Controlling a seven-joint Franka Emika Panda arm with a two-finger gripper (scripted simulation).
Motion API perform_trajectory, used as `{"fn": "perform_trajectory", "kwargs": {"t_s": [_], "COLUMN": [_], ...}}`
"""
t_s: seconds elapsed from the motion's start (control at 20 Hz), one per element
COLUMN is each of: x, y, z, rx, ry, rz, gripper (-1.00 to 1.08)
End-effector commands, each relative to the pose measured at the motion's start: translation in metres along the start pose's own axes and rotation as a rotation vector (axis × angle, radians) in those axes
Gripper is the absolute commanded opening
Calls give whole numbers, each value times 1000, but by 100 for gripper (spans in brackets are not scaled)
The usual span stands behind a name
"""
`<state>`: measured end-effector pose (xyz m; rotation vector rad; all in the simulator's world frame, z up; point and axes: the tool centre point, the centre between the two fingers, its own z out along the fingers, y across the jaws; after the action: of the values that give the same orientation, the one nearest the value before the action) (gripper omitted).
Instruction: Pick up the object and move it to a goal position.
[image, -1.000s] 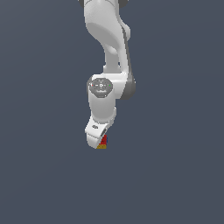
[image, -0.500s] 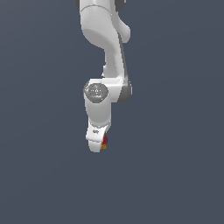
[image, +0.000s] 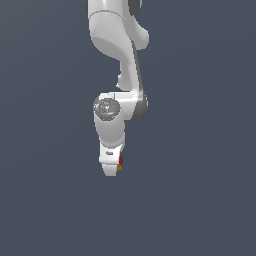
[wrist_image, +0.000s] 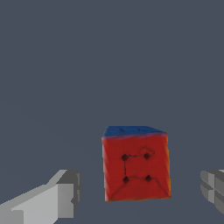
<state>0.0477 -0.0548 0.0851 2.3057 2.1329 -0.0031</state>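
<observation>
Small boxy cube (wrist_image: 136, 164), smooth red face with four dark dots, blue side, between grey blocky fingers (wrist_image: 61, 197) of tool (wrist_image: 140, 192), spread wide, not touching

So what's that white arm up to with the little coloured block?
A white robot arm has its gripper lowered right at a small cube, red-faced with a blue side. The wrist view shows the cube sitting between the two open fingers, with clear gaps on both sides, so nothing is gripped yet.
</observation>
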Motion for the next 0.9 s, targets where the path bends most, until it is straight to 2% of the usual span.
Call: {"fn": "perform_trajectory", "kwargs": {"t_s": [0.0,0.4,0.85], "x": [-1,-1,-1], "y": [1,1,0], "z": [1,5,46], "rx": [-1,-1,-1], "ry": [1,2,2], "rz": [-20,-26,-30], "gripper": [100,100,100]}}
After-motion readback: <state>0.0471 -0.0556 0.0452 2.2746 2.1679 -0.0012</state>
